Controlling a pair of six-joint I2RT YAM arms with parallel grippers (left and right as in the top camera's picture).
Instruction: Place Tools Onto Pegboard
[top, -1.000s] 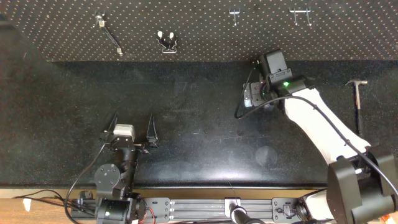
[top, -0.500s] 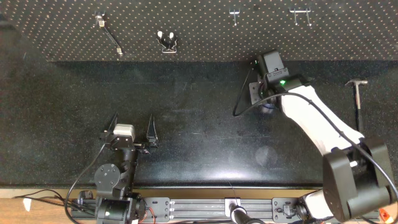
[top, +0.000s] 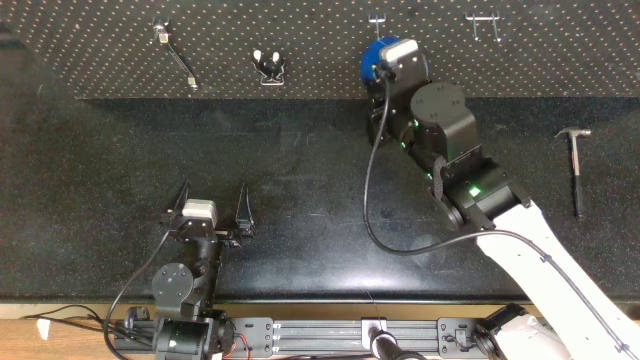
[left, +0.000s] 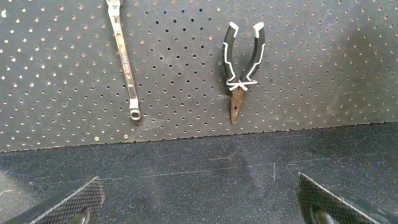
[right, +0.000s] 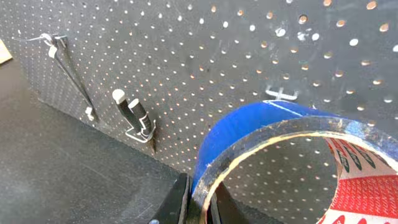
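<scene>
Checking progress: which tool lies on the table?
The hammer, flat on the table far right. The wrench and pliers hang on the pegboard; the tape roll is in the right gripper.

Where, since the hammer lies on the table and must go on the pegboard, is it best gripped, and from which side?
Probably mid-handle, from straight above. The hammer lies flat on the table, head toward the pegboard, its slim straight handle running back toward the arms. A grip closing across the handle should fit, and it leaves the head free for a hook.
</scene>
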